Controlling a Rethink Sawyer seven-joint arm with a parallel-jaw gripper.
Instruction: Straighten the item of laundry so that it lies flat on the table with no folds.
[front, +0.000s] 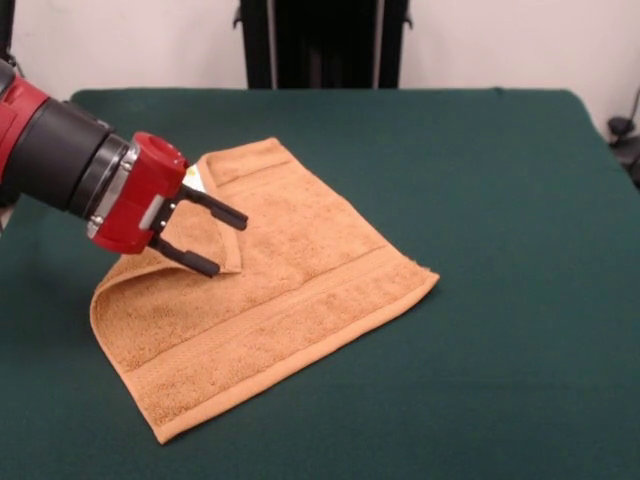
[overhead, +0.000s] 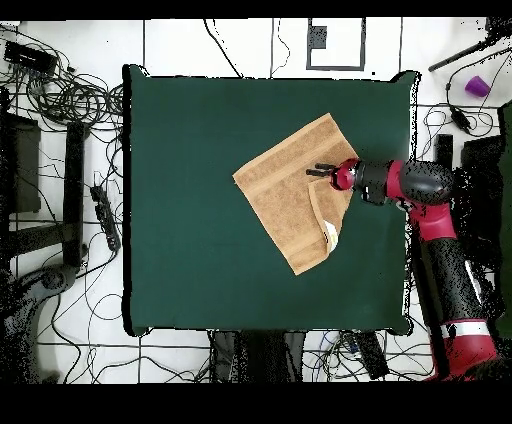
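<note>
A big table (front: 500, 200) draped in dark green cloth fills the room's middle, white wall behind it and a black stand (front: 322, 42) at its far side. From above, tangled cables (overhead: 70, 100) litter the floor around the table.

The red and black Sawyer arm (front: 45, 150) comes in from the left of the front view, lying low and nearly level, its red wrist pointing right and slightly down. The gripper (front: 212, 240) is spread, its two black fingers (front: 215, 210) clearly apart with nothing between them.

The orange-tan terry towel (front: 290, 300) lies on the table's left half in the front view, turned like a diamond. Its left corner is folded over onto the rest, making a doubled flap (front: 215, 240), and the left edge humps up off the cloth. The spread fingers hang over that flap; whether the lower one touches the terry I cannot tell. A woven border band (front: 270, 325) runs along the near edge.

The red wrist hides most of a small white label (front: 195, 180) on the folded part, and the arm's upper part is cut off at the left edge.
</note>
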